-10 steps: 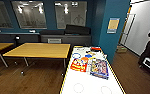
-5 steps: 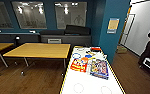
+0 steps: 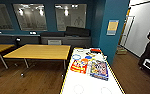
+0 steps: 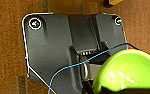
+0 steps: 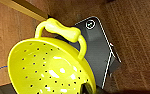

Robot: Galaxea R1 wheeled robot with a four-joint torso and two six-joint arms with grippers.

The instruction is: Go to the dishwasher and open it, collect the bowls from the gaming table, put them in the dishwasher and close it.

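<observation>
Nothing moved, no readable writing, bowls (image 4: 126, 72) held.

Head view: set high on the robot, facing forward and down along the long white-topped gaming table (image 3: 91, 82) — the near end sits close under the lens, the yellow wood-topped table (image 3: 38, 51) and the blue wall lie farther off.
Left wrist view: looks straight down past the robot's dark plate onto the brown wood floor (image 4: 8, 50), very near a lime-green bowl (image 4: 127, 72).
Right wrist view: also downward, close above a perforated yellow-green bowl (image 5: 46, 72) with a loop handle.
Shared ground: the brown wood floor — seen in all three views.
</observation>
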